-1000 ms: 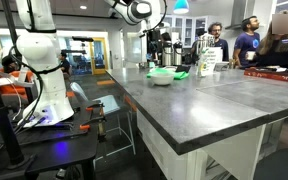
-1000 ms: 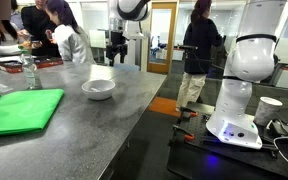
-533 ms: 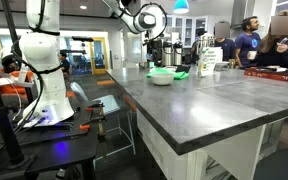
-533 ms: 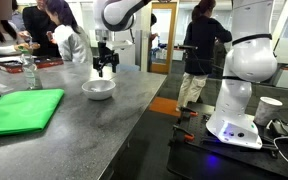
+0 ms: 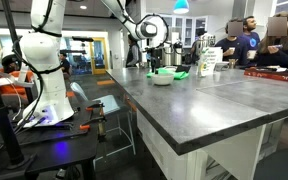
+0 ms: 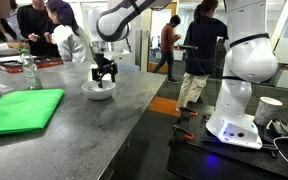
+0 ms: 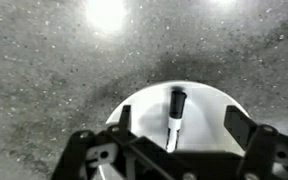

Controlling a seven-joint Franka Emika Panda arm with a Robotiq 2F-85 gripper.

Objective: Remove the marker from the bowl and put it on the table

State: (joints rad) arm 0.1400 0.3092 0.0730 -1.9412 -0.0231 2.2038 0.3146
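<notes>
Directly above the bowl (image 6: 99,91), the gripper (image 6: 105,76) hung with its jaws spread wide and nothing between them. In the wrist view its fingers (image 7: 122,120) stood to either side of the marker (image 7: 173,120), which leaned on the bowl's wall, dark end almost at the far rim.

The step in hand looked to be the descent and grasp. The marker's length ran across the closing line, so the wrist probably needed no turn. A straight drop seemed best, with both tips kept inside the rim, since a shallow bowl would likely slide or tip if a tip pressed its wall. Closing on the marker's middle and lifting straight up until clear of the rim should have served.

Around the bowl the table (image 6: 104,125) showed bare grey top on every side in the wrist view. A green cloth (image 6: 19,110) lay well apart from the bowl. The table's edge ran near the bowl, so a spot beside the bowl, away from that edge, seemed safer, as a round marker might roll.
</notes>
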